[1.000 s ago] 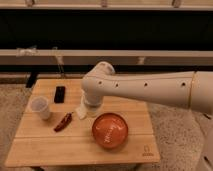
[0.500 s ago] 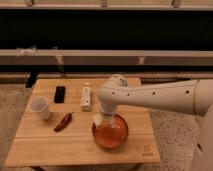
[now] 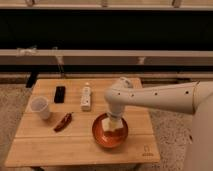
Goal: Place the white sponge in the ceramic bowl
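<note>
A pale wooden worktop (image 3: 45, 145) stands on speckled flooring before a dark wall with horizontal rails. The gripper (image 3: 113, 124) hangs over the ceramic bowl (image 3: 100, 137), the white sponge (image 3: 111, 123) at its tip; grip unclear

single high front view, angled down, hand (image 3: 113, 124) mid-distance

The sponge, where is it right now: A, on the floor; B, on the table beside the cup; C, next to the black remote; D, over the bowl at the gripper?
D: the sponge sits at the gripper, inside the rim of the bowl, well away from the cup.
</note>
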`<state>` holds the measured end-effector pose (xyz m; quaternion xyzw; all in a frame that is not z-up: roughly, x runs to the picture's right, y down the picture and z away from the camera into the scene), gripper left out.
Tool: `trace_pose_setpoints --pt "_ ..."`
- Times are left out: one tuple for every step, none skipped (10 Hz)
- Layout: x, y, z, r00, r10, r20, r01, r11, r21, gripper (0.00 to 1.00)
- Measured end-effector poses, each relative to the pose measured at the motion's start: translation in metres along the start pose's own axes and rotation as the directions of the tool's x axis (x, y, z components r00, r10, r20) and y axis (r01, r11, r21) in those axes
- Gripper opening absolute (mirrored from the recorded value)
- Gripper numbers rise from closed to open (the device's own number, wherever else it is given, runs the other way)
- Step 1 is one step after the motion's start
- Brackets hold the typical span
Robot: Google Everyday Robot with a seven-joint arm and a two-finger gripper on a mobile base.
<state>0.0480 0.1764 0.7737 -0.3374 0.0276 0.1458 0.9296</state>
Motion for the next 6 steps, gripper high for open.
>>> trace_pose_setpoints --pt "-0.0011 -0.0005 -0.0007 1.0 0.004 0.0 -0.004 1.0 -0.004 0.8" --pt "-0.0012 -0.0008 -0.0019 1.0 0.007 0.003 -0.007 1.0 -0.007 0.8" --pt "0.0002 -0.0011 -0.0033 1.0 0.007 0.007 -0.007 1.0 -0.012 0.8" --pt "-0.0021 -0.0003 -0.0062 1.0 -0.002 0.021 0.002 1.0 -0.021 0.8" --pt "-0.0016 -0.0005 -0.0065 1.0 0.0 0.022 0.001 1.0 -0.021 0.8" --pt "-0.0019 -0.0004 -0.0065 1.0 -0.001 0.023 0.001 1.0 -0.021 0.8"
